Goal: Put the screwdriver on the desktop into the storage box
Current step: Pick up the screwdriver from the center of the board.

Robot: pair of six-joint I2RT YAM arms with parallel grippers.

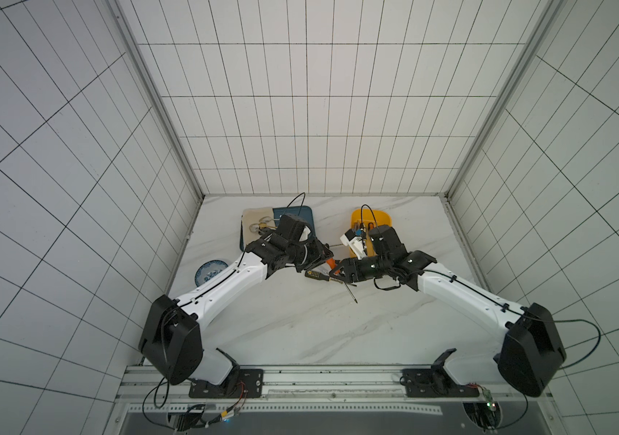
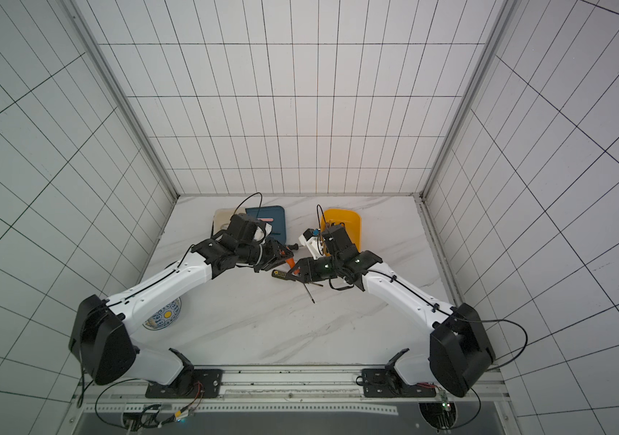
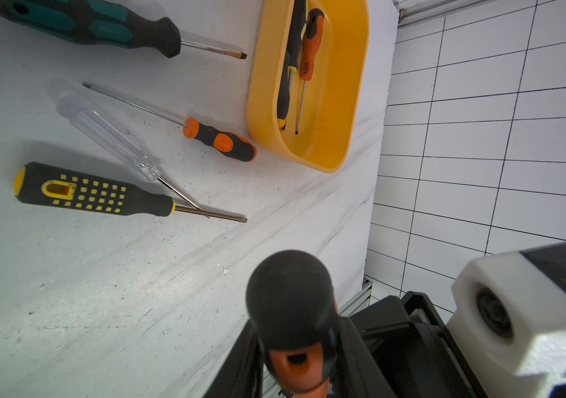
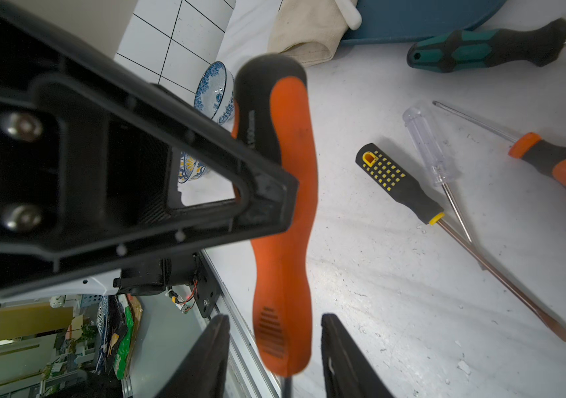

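I read the surface [image 3: 102, 310] as white, grey-veined and scuffed. Lying directly on it:
- storage box [image 3: 355, 96]
- green-black screwdriver [image 3: 102, 26]
- orange-black screwdriver [image 3: 219, 139], handle just beside the box
- clear-handled screwdriver [image 3: 113, 143] and black-yellow screwdriver [image 3: 92, 191], shafts crossed
- dark blue tray [image 4: 412, 20], with a beige cloth [image 4: 305, 38] on it
- patterned bowl [image 4: 214, 91]

White arm shells [image 1: 225, 286], bulky black joints [image 1: 170, 339], thin black cables [image 1: 599, 338]
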